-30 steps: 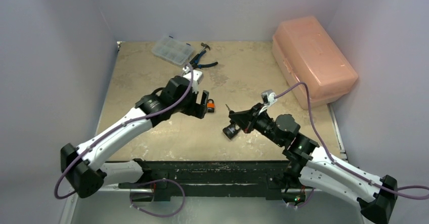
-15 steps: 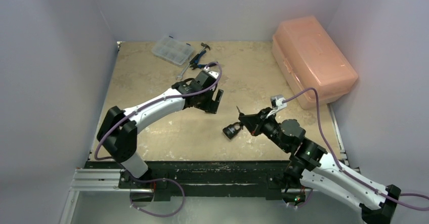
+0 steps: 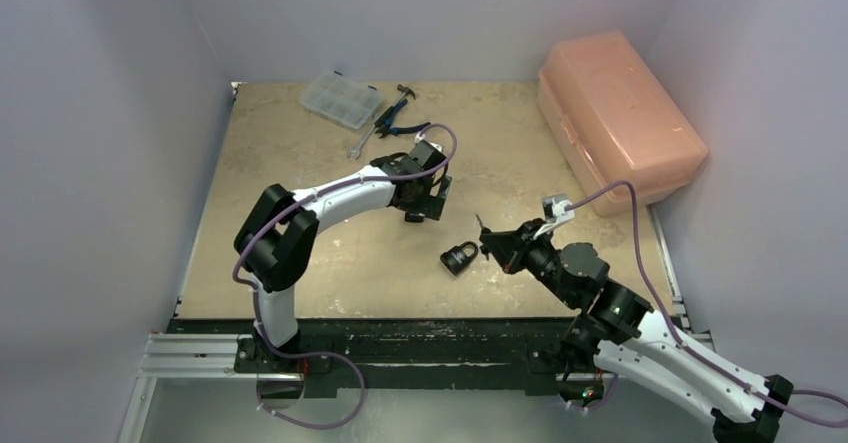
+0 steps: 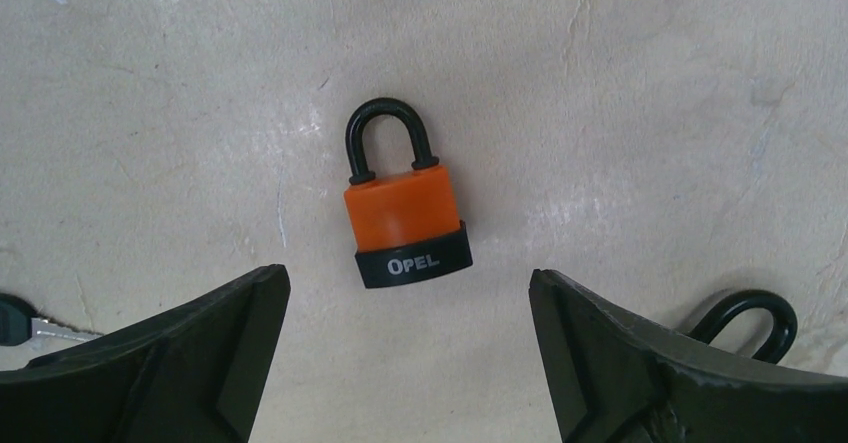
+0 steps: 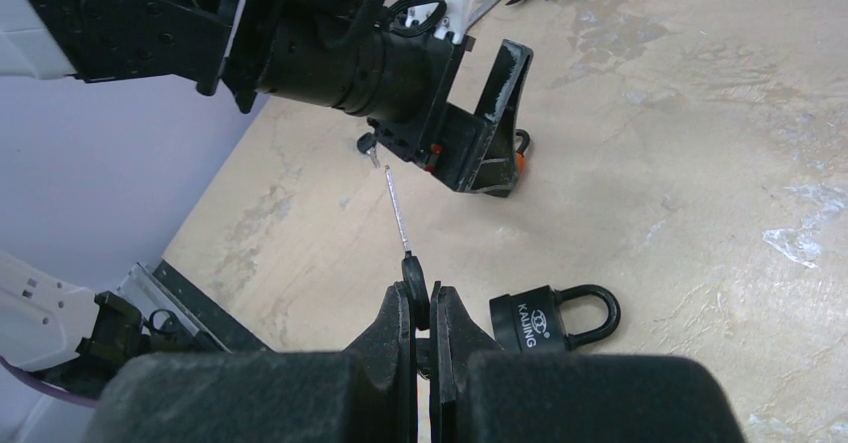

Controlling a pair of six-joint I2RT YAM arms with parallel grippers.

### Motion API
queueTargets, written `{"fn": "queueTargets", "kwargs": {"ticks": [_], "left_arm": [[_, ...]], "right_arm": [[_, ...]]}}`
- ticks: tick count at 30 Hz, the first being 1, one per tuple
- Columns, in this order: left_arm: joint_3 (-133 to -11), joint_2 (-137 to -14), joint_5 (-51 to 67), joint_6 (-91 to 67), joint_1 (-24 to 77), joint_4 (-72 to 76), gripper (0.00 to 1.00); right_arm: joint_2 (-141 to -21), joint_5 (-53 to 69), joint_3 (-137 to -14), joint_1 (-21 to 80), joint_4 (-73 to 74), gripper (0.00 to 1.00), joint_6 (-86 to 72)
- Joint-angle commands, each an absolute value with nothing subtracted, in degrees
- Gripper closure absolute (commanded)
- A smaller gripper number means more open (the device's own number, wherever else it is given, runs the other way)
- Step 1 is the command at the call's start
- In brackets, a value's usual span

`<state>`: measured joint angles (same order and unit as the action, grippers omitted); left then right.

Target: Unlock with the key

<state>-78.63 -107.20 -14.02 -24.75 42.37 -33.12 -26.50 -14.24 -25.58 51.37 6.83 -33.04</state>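
An orange padlock (image 4: 405,218) marked OPEL lies flat on the table, shackle shut, just ahead of my open left gripper (image 4: 408,277), whose jaws stand wide on either side of its base. In the top view the left gripper (image 3: 420,203) hides it. My right gripper (image 5: 425,298) is shut on the black head of a key (image 5: 415,281), its blade pointing toward the left gripper (image 5: 480,153). A black padlock (image 5: 545,323) lies beside the right gripper (image 3: 487,245) and shows in the top view (image 3: 459,258). A second key (image 4: 20,319) lies at the left.
A pink plastic box (image 3: 620,113) stands at the back right. A clear organizer case (image 3: 340,98), blue-handled pliers (image 3: 400,118), a wrench (image 3: 360,143) and a small hammer (image 3: 405,91) lie at the back left.
My left arm has stretched forward and right, and its gripper now covers the orange padlock. My right gripper has shifted right with the key. The black padlock has not moved.
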Motion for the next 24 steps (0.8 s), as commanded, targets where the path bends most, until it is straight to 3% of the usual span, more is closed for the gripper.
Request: {"fn": "queueTargets", "kwargs": {"ticks": [1,15,24], "left_arm": [[-82.2,-109.2,-15.9,-26.9,41.8,-30.2,0.01],[-85.8,-116.6,-19.2,-29.2,41.4,-32.0,0.14],[-85.9,-119.0,-19.8,-31.4,41.1,-32.8,0.34]], "right_arm": [[-24.6,-16.0,-24.7,51.5,7.1,1.00,-33.6],[-23.0,-16.5,-24.2,51.5,9.0,1.00,-33.6],[-22.8,-16.6,-24.3,51.5,9.7,1.00,-33.6]]}}
